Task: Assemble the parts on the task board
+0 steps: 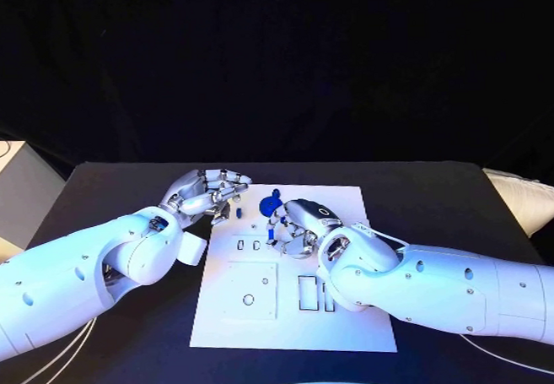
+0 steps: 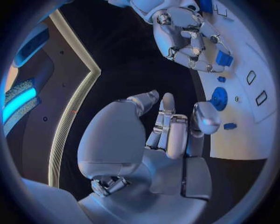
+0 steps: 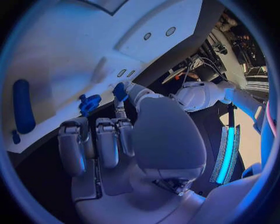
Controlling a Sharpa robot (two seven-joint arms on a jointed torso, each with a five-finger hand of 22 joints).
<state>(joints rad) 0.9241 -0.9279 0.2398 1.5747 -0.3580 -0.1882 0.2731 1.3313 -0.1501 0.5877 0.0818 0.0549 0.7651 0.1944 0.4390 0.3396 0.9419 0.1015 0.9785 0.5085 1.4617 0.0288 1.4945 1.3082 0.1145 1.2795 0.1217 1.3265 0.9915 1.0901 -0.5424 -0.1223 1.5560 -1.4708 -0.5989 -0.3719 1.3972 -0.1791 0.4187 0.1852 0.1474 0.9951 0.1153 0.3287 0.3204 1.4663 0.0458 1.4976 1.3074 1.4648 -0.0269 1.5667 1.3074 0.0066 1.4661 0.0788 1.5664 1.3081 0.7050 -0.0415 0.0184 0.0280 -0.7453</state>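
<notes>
The white task board (image 1: 294, 318) lies in the middle of the black table. My right hand (image 1: 303, 226) hovers over the board's upper middle and pinches a small blue part (image 3: 121, 91) between thumb and a finger; the same part (image 2: 223, 58) shows in the left wrist view. A round blue part (image 1: 271, 205) sits on the board just beyond that hand. A second blue part (image 3: 89, 103) lies on the board close to the pinched one. My left hand (image 1: 210, 194) hovers by the board's far left corner, fingers curled in with nothing in them.
A long blue part (image 3: 23, 112) and a tiny one (image 3: 14, 136) lie near one board edge. Rectangular slots (image 1: 307, 292) and a raised square plate (image 1: 250, 290) mark the board's near half. A pale box (image 1: 9, 180) stands off the table's left.
</notes>
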